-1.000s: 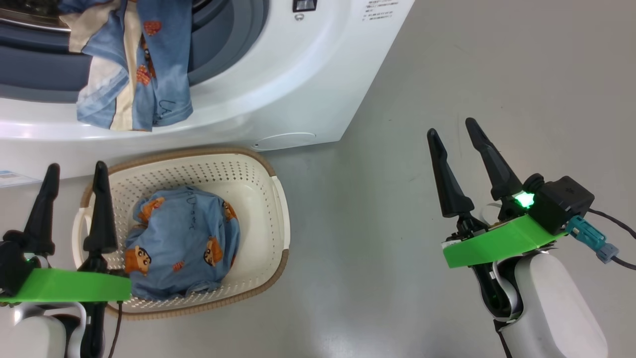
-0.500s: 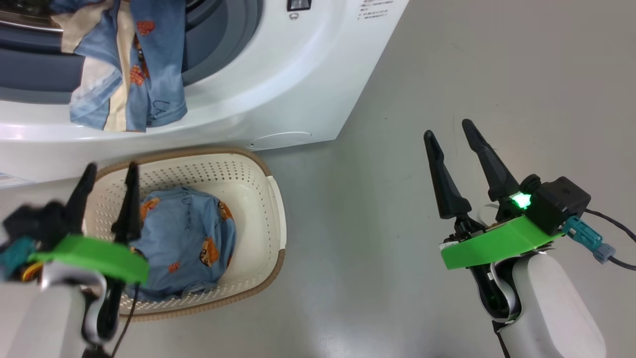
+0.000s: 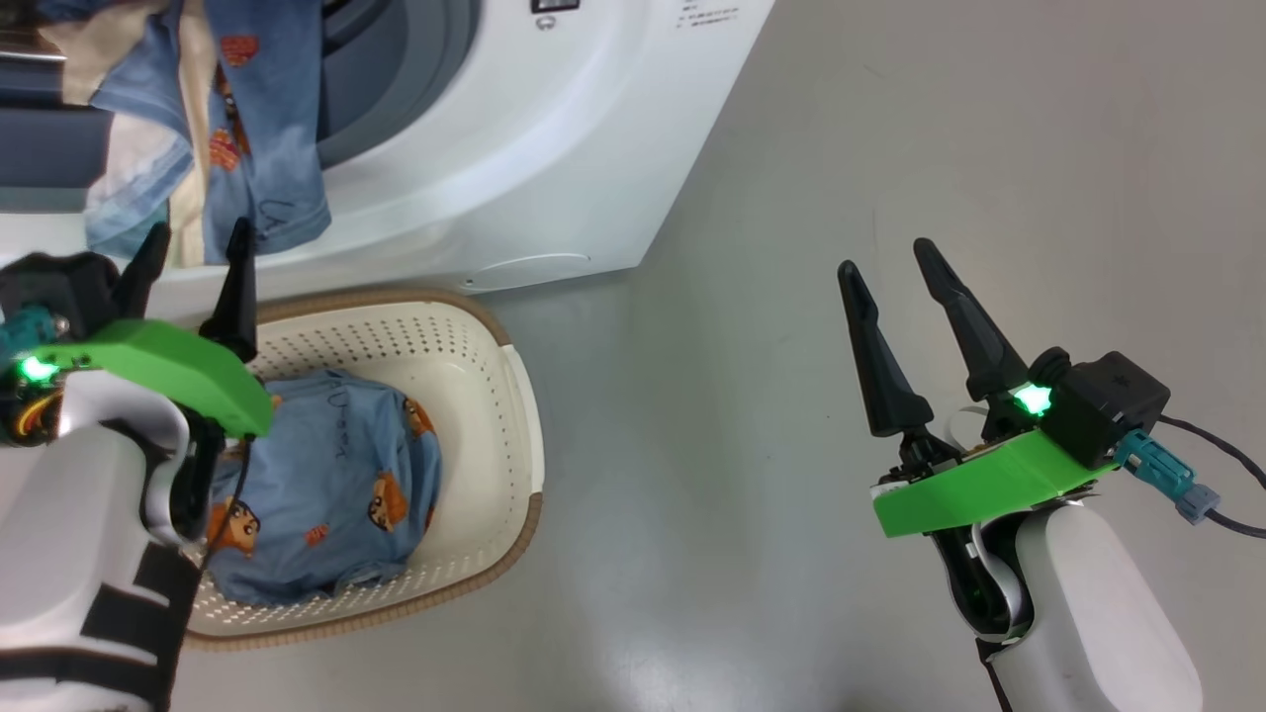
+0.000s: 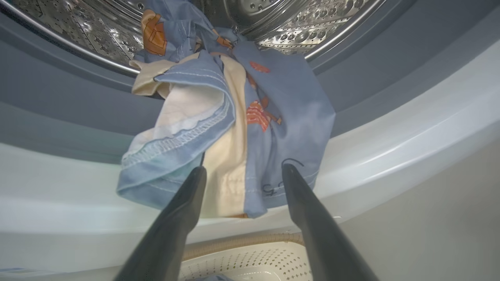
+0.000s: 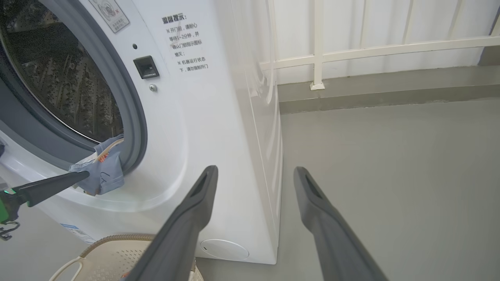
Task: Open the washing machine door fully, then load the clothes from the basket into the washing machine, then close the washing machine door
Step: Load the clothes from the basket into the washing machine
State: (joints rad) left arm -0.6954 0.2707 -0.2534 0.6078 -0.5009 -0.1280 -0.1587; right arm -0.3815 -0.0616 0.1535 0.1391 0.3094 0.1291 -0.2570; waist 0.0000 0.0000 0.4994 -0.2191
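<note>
Hanging half out of the big white front-loading washing machine [image 3: 554, 148], one light blue garment printed with orange-brown cartoon faces [image 4: 273, 117] drapes over the grey rubber gasket [image 4: 58, 105] and down the white lip. Its upper part lies inside the perforated steel drum [image 4: 293, 27]. In the head view it sits at eleven o'clock. A second garment of the same print [image 3: 336, 475] lies bunched in the cream-white perforated plastic basket with the brown woven-look rim [image 3: 524, 396], at eight o'clock, just below the machine's front.

The left gripper [image 4: 244, 168] points up at the hanging hem, its two dark fingers spread wide with nothing between them. The tips are close to the cloth; whether they touch it I cannot tell. The right gripper [image 3: 887, 257] hovers at four o'clock over bare grey floor [image 3: 791, 148], well apart from the machine, its fingers also spread and empty.

Both garments look light, thin and limp, so they should sag and fold rather than hold a shape, and nothing about them seems fragile. A pinch on a single edge would probably let the rest trail and snag on the gasket. The dangling piece seems best taken at the thick fold where blue cloth and white lining overlap, at six o'clock of the drum mouth. The basket piece is best taken at the crest of its mound, several layers at once.
</note>
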